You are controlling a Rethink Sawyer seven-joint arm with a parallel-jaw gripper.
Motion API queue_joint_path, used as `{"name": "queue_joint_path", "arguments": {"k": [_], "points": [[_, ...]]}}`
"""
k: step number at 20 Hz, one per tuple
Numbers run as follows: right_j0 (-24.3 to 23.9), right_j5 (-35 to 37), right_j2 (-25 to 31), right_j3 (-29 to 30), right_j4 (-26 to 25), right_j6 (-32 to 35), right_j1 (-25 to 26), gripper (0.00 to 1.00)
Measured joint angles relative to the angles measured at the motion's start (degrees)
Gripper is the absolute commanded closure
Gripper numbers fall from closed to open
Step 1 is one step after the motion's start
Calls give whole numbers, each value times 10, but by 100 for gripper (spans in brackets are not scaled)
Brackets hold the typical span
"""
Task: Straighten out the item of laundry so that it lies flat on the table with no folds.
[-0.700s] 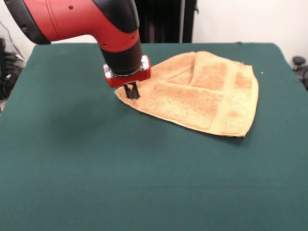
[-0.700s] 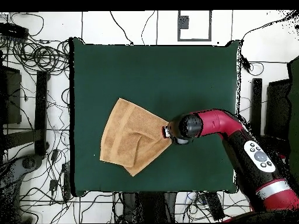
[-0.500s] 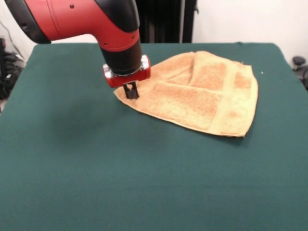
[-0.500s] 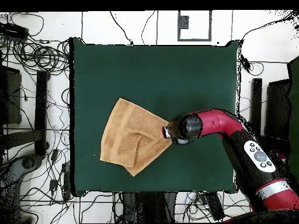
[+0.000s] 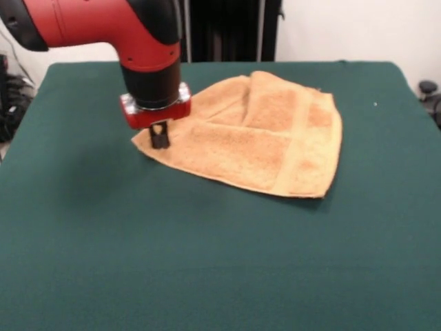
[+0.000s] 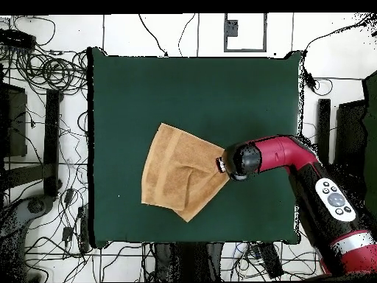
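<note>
The golden-tan towel [image 5: 255, 141] lies on the dark green table [image 5: 207, 269], a little behind its middle. It is roughly triangular, with a flap folded over on its far side and a woven band along its right side. My gripper [image 5: 160, 140] is at the towel's left corner, low on the table, shut on that corner. In the overhead view the towel [image 6: 180, 173] lies left of the gripper [image 6: 221, 165], with a crease across its middle, and the red arm reaches in from the lower right.
The table's edges [image 6: 92, 147] are well away from the towel on all sides but the back. Cables [image 6: 44, 74] and dark stands [image 6: 322, 129] lie on the white floor around the table.
My gripper has moved left in the front view, right in the overhead view. The towel's corner has gone with it and the whole towel has slid the same way.
</note>
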Motion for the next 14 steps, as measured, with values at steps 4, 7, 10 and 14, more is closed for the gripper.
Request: {"name": "queue_joint_path", "arguments": {"k": [4, 7, 10, 14], "points": [[-12, -13, 0, -13, -25, -16, -6, 100], [-19, -23, 0, -27, -41, -29, -8, 100], [-23, -28, 0, -37, -48, -40, -7, 100], [-29, -37, -1, -51, -59, -52, -7, 100]]}}
